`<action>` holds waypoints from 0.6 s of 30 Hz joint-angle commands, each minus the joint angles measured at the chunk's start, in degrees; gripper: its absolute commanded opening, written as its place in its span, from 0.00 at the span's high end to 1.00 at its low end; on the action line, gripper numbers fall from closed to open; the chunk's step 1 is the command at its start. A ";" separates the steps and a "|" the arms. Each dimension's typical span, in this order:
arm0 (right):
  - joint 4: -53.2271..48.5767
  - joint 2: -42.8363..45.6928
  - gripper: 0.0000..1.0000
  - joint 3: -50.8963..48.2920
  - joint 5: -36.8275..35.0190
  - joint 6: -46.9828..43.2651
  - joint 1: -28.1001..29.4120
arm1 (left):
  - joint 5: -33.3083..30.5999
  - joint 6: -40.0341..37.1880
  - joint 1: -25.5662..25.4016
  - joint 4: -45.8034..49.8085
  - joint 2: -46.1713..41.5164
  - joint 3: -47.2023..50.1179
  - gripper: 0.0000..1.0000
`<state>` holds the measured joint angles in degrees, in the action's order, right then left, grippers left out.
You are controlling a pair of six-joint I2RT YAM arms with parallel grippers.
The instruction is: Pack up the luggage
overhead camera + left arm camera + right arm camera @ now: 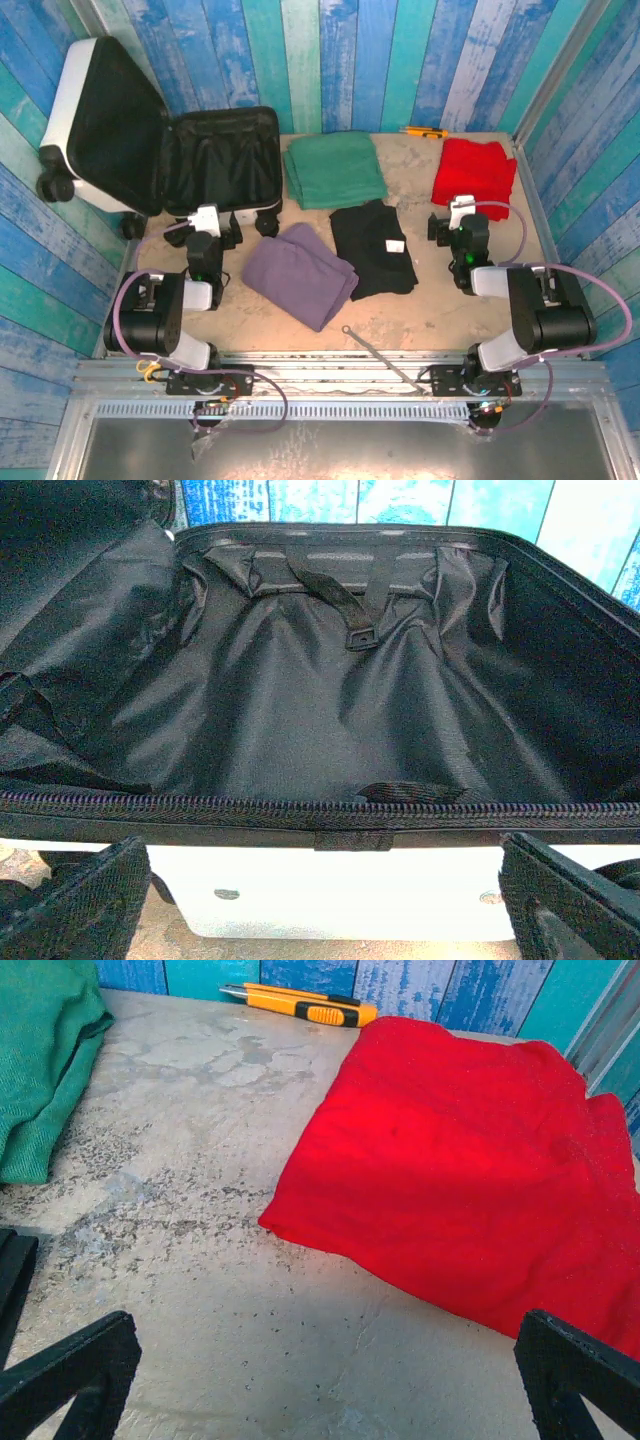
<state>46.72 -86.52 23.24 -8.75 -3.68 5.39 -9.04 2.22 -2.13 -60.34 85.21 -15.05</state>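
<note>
The white hard-shell suitcase (pixel 218 160), black-lined, lies open at the far left of our mottled beige tabletop (pixel 430 310), walled by blue-teal planks (pixel 350 60); our left gripper (pixel 212 222) and right gripper (pixel 461 214) gape empty.

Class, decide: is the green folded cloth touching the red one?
Apart. The right wrist view shows a broad stretch of bare table between the green cloth and the red cloth; the top view agrees.
</note>
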 commanded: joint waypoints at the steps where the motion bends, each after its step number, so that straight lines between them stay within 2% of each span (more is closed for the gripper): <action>1: 0.21 -0.28 0.00 0.49 0.41 0.34 -0.29 | 0.54 -0.81 0.02 0.24 0.62 -1.10 0.06; 18: 0.04 -0.36 0.00 0.66 0.76 0.61 -0.55 | 0.53 -0.64 0.02 0.24 0.66 -1.17 0.07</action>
<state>46.70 -86.52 23.24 -8.54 -3.64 5.06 -8.84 2.11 -2.13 -60.31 85.21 -15.05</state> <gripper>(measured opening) 0.998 0.935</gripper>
